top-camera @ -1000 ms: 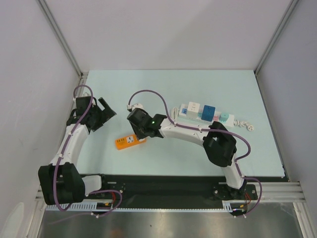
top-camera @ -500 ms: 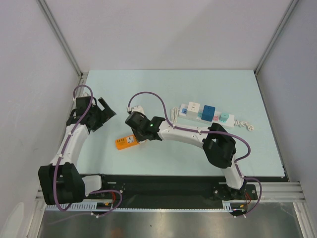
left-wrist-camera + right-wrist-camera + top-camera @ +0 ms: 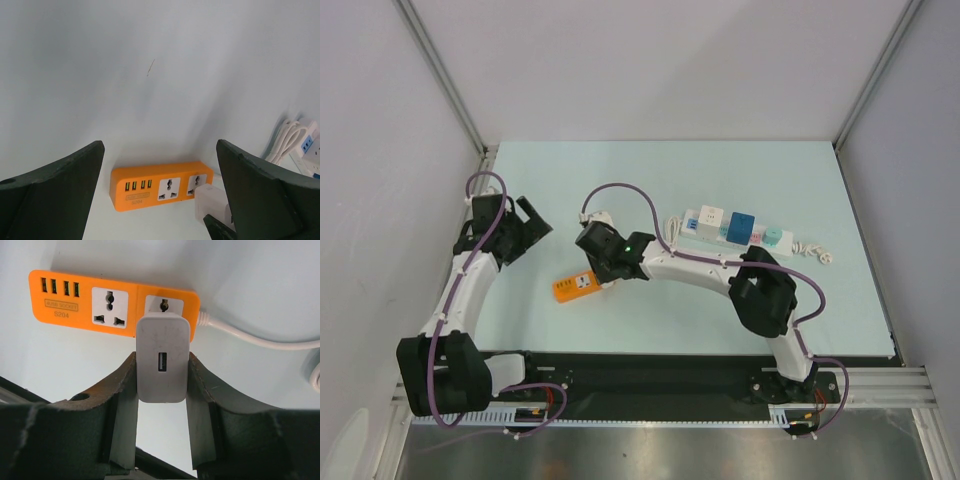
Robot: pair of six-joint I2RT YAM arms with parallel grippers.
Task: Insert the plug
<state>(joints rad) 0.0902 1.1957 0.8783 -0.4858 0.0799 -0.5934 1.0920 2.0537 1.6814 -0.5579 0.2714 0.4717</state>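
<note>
Top external: fixed, high above and behind both arm bases, steep downward look, far out, whole table in frame. Left wrist: behind the left gripper (image 3: 160,145), looking forward and down between its spread fingers, mid range, orange power strip (image 3: 160,186) ahead of the fingertips. Right wrist: behind the right gripper (image 3: 162,365), very close, strip just beyond the fingertips. All three share the strip; both wrist views share the white adapter (image 3: 162,357).

Table (image 3: 650,180) with orange strip (image 3: 576,287), white strip (image 3: 725,232)
</note>
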